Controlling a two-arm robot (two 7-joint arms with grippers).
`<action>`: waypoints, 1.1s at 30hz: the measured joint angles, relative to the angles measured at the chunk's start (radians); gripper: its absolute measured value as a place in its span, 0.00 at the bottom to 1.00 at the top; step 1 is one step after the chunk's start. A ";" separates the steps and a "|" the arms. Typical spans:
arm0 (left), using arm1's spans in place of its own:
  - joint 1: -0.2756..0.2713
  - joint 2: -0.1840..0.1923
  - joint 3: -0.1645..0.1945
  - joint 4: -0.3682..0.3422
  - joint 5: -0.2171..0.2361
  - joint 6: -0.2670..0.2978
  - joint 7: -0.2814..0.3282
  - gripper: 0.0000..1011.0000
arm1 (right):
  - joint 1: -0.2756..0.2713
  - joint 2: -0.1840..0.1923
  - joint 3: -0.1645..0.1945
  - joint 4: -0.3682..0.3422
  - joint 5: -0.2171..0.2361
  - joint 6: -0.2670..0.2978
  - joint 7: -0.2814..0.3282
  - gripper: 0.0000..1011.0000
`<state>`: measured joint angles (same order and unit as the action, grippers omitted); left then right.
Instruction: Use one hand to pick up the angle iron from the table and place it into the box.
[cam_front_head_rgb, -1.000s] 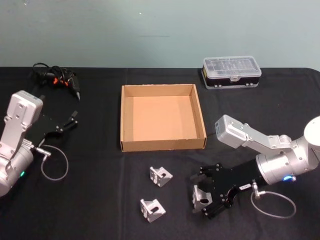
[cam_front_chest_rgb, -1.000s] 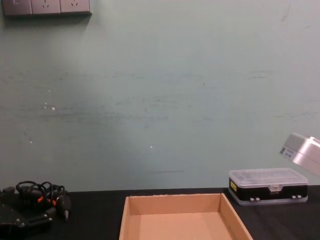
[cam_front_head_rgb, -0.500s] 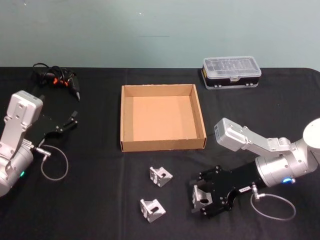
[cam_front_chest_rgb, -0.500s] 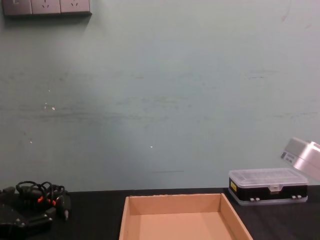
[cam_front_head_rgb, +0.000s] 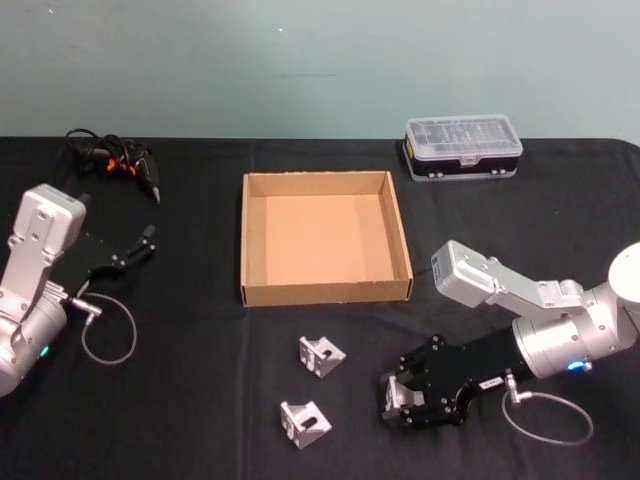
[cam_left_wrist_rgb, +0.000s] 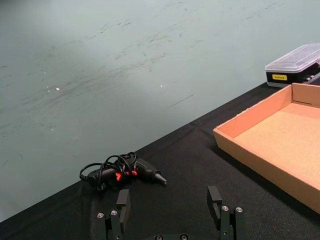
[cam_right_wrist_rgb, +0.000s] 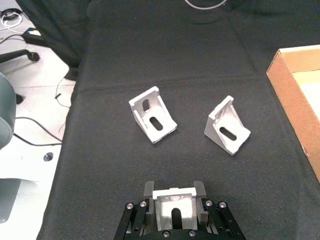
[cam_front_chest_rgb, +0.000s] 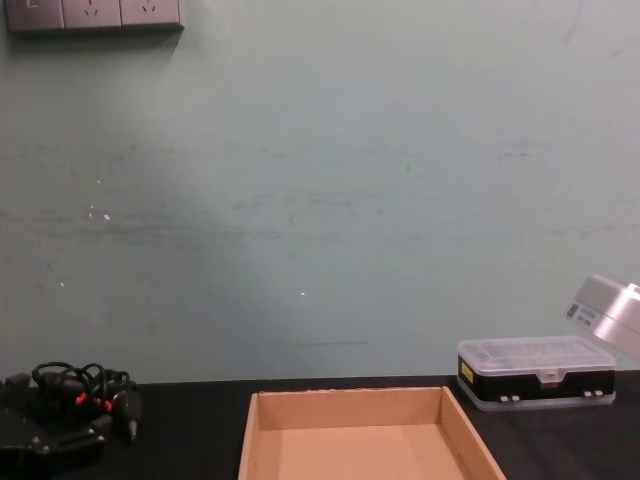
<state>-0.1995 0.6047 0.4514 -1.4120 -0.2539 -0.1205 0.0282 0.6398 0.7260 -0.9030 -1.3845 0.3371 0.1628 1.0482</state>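
Note:
Three silver angle irons lie on the black table (cam_front_head_rgb: 200, 400) in front of the brown cardboard box (cam_front_head_rgb: 246, 240). Two lie free: one angle iron (cam_front_head_rgb: 320, 353) nearer the box and another (cam_front_head_rgb: 305, 422) nearer the front edge. The third angle iron (cam_front_head_rgb: 401, 396) sits between the black fingers of my right gripper (cam_front_head_rgb: 400, 400), low on the table. In the right wrist view the fingers (cam_right_wrist_rgb: 148, 190) press both sides of this angle iron (cam_right_wrist_rgb: 173, 206), with the free two (cam_right_wrist_rgb: 152, 116) (cam_right_wrist_rgb: 227, 126) ahead. My left gripper (cam_front_head_rgb: 138, 246) rests open at the left, with nothing in it (cam_left_wrist_rgb: 169, 200).
A clear-lidded plastic case (cam_front_head_rgb: 463, 145) stands behind the box at the right. A black corded glue gun with orange bits (cam_front_head_rgb: 112, 158) lies at the back left. The box (cam_front_chest_rgb: 365, 440) is open-topped and holds nothing. A table edge and floor cables (cam_right_wrist_rgb: 30, 75) show in the right wrist view.
My right gripper has stayed low over the angle iron and its fingers have closed from wide open onto the piece's sides. The left arm has barely shifted.

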 joint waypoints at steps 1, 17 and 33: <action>0.000 0.000 0.000 0.000 0.000 0.000 0.000 1.00 | -0.001 0.000 0.001 0.000 0.000 -0.001 -0.001 0.46; 0.000 0.000 0.000 0.000 0.000 0.000 0.000 1.00 | -0.028 0.060 0.124 -0.130 0.030 -0.007 -0.143 0.46; 0.000 0.000 0.000 0.000 0.000 0.000 0.000 1.00 | 0.040 -0.100 0.179 0.056 -0.023 -0.040 -0.243 0.46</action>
<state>-0.1995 0.6046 0.4514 -1.4120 -0.2539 -0.1205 0.0283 0.6799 0.6258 -0.7238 -1.3281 0.3139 0.1229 0.8053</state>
